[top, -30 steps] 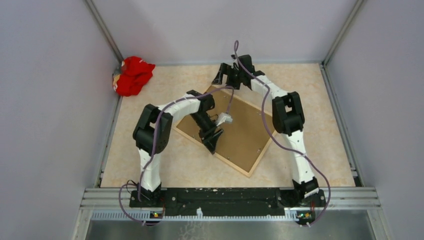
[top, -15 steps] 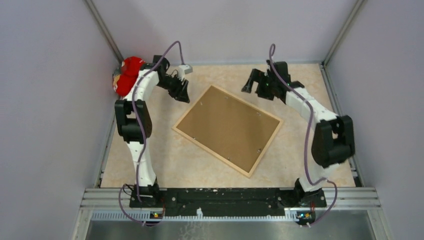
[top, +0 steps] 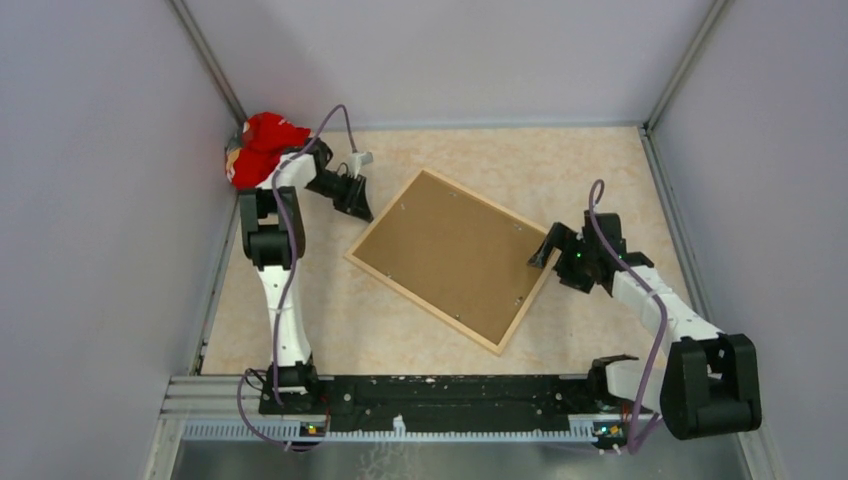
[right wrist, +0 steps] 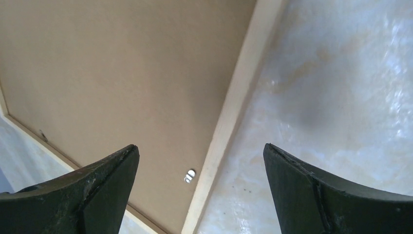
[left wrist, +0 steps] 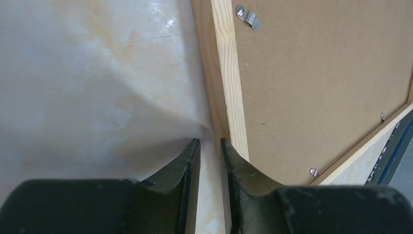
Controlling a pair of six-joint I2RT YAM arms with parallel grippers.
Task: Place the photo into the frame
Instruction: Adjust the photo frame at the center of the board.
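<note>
The frame (top: 529,299), thin light wood, lies face down at an angle in the middle of the table. A brown backing board (top: 455,255) fills it, with small metal clips (left wrist: 247,16) along the rim. The photo is hidden. My left gripper (top: 356,207) hovers at the frame's back-left edge; in the left wrist view its jaws (left wrist: 209,142) stand a narrow gap apart beside the wooden rim (left wrist: 229,73), with nothing held. My right gripper (top: 552,256) hangs wide open over the frame's right edge (right wrist: 243,73), near a clip (right wrist: 190,175).
A crumpled red cloth (top: 265,148) lies in the back left corner, close behind the left arm. Grey walls close in the table on three sides. A metal rail (top: 460,390) carrying both arm bases runs along the near edge.
Both arms have left the frame's middle and back corner. The left swung to the back-left edge and narrowed its jaws. The right moved across to the right edge, still wide open.
</note>
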